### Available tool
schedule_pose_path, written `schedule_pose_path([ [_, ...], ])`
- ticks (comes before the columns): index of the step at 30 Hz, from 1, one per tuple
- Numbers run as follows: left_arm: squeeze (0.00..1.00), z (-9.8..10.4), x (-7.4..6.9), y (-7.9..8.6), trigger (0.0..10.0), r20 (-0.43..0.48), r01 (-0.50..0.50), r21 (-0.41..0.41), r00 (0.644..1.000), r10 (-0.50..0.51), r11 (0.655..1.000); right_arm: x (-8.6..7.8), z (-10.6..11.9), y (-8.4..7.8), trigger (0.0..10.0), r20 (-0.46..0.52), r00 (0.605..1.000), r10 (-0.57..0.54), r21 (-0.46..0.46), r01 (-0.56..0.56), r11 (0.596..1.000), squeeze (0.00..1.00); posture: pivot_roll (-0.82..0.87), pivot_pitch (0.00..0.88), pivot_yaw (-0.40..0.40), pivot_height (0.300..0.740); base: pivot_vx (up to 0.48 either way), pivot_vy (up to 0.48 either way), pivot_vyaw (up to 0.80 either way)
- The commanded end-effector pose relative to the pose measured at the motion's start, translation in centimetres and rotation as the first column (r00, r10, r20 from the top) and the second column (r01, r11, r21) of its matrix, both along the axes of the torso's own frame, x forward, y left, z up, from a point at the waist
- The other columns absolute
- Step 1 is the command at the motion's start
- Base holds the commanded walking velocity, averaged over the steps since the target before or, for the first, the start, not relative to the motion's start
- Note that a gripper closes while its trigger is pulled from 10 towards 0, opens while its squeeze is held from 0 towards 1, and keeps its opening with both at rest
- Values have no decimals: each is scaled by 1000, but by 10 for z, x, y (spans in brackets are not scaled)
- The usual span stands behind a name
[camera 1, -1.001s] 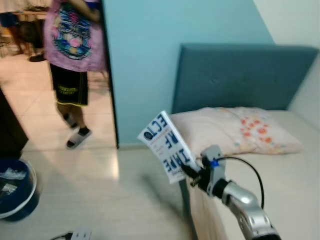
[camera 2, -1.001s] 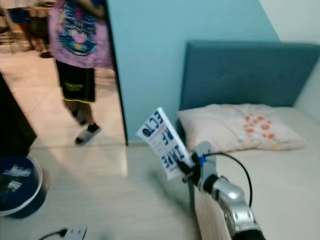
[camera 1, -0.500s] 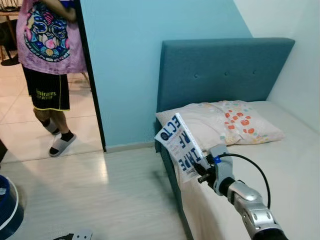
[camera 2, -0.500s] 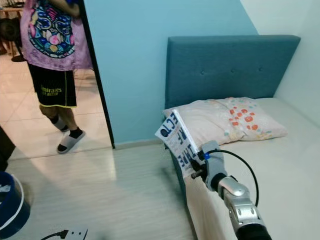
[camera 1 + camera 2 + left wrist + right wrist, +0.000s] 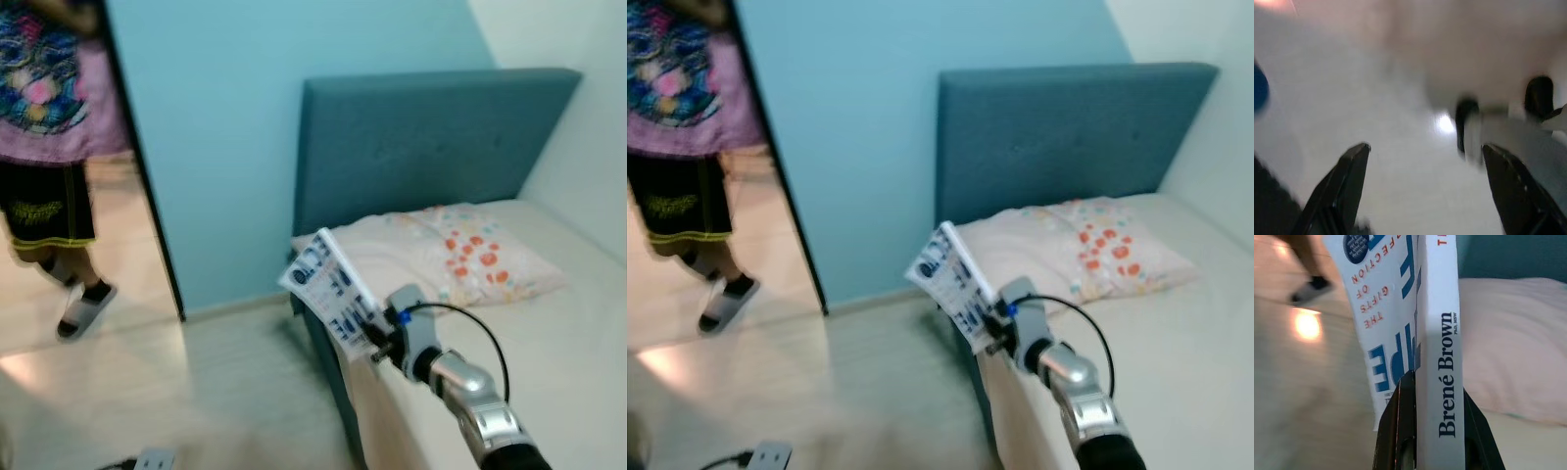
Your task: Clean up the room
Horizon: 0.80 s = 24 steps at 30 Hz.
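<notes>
Right gripper (image 5: 372,338) was pinching a white paperback book (image 5: 331,290) by its lower edge, black fingers (image 5: 1396,431) clamped on either side of the spine, book held tilted in the air over the near corner of the bed (image 5: 549,372). Glossy cover with blue block letters and a dark blue round seal; wrist view read "THE GIFTS OF" in red on the cover and "Brené Brown" in black on the spine. Bed had a padded teal fabric headboard (image 5: 431,147) with tufted buttons, a pale sheet, and a soft pillow (image 5: 451,259) with orange floral print. Pale wood-look floor (image 5: 225,392), light blue wall. A person (image 5: 49,147) in a purple printed shirt, black shorts and slides stood in the doorway. Left gripper (image 5: 1425,181) hung over the floor, fingers spread apart, view blurred. Versus 0.5 s earlier: camera had swung, frame now motion-blurred, the person sat further toward the left edge; book remained in the same grip.
</notes>
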<state>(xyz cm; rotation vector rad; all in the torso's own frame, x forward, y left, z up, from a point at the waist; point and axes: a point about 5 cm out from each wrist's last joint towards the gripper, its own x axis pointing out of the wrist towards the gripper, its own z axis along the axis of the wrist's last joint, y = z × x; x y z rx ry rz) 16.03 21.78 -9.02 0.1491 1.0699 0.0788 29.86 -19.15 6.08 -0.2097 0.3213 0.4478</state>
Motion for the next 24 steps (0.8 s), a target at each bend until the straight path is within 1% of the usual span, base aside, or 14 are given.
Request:
schedule_pose_path([
  [1, 0, -2, -4, -3, 10000, -8, -2, -14, 1000, 2, 1000, 2, 3, -11, 10000, 14, 998, -59, -18, 59, 998, 0, -39, 0, -39, 714, 0, 0, 0],
  [2, 0, -2, -4, -3, 10000, -8, -2, -14, 1000, 2, 1000, 2, 3, -11, 10000, 14, 998, -59, -18, 59, 998, 0, -39, 0, -39, 714, 0, 0, 0],
  [4, 0, -2, -2, -4, 10000, -5, 12, -21, 1000, -12, 1000, 0, 2, -19, 10000, -25, 997, -77, 13, 77, 997, 0, -39, 0, -39, 714, 0, 0, 0],
  [6, 0, -2, -2, -5, 10000, -6, 24, -22, 1000, -24, 999, -1, 1, -22, 10000, -45, 996, -82, 28, 83, 996, 0, -39, 0, -39, 714, 0, -480, 0],
  [8, 0, -1, -1, -6, 10000, -1, 16, -38, 1000, -16, 999, -6, -3, -32, 10000, -116, 989, -96, 49, 102, 994, 0, -41, 0, -36, 714, 0, -472, 0],
  [10, 0, -1, -1, -6, 10000, -1, 16, -38, 1000, -16, 999, -6, -3, -32, 10000, -116, 989, -96, 49, 102, 994, 0, -41, 0, -36, 714, 0, -472, 0],
  [13, 0, -1, 1, -7, 10000, 14, -7, -53, 1000, 8, 999, -9, -3, -58, 10000, -162, 960, -229, 108, 247, 963, 0, -41, 0, -36, 714, 0, -424, 0],
  [14, 0, -1, 1, -7, 10000, 14, -7, -53, 1000, 8, 999, -9, -3, -58, 10000, -162, 960, -229, 108, 247, 963, 0, -41, 0, -36, 714, 0, -326, 0],
  [17, 0, 0, 3, -8, 10000, 23, -8, -54, 1000, 9, 999, -20, -6, -76, 10000, -245, 929, -278, 173, 324, 930, 0, -50, 0, -37, 714, 0, 0, 0],
  [18, 0, 0, 3, -8, 10000, 24, -5, -53, 1000, 6, 999, -24, -8, -78, 10000, -277, 920, -276, 187, 333, 924, 0, -50, 0, -37, 714, 0, 0, 0],
  [19, 0, 0, 3, -8, 10000, 24, -5, -53, 1000, 6, 999, -24, -8, -78, 10000, -277, 920, -276, 187, 333, 924, 0, -50, 0, -37, 714, 0, 0, 0],
  [20, 0, 0, 4, -8, 10000, 29, -1, -52, 1000, 3, 999, -29, -10, -81, 10000, -300, 913, -276, 196, 343, 919, 0, -48, 0, -37, 714, 0, 0, 0],
  [22, 0, 1, 4, -8, 10000, 33, 2, -52, 999, 0, 999, -32, -11, -84, 10000, -316, 907, -278, 214, 354, 910, 0, -48, 0, -37, 714, 0, 0, 0],
  [24, 0, 3, 9, -8, 10000, 56, 10, -51, 998, -7, 999, -35, -7, -92, 10000, -325, 888, -325, 291, 421, 859, 0, -51, 0, -35, 714, 0, 0, 0],
])
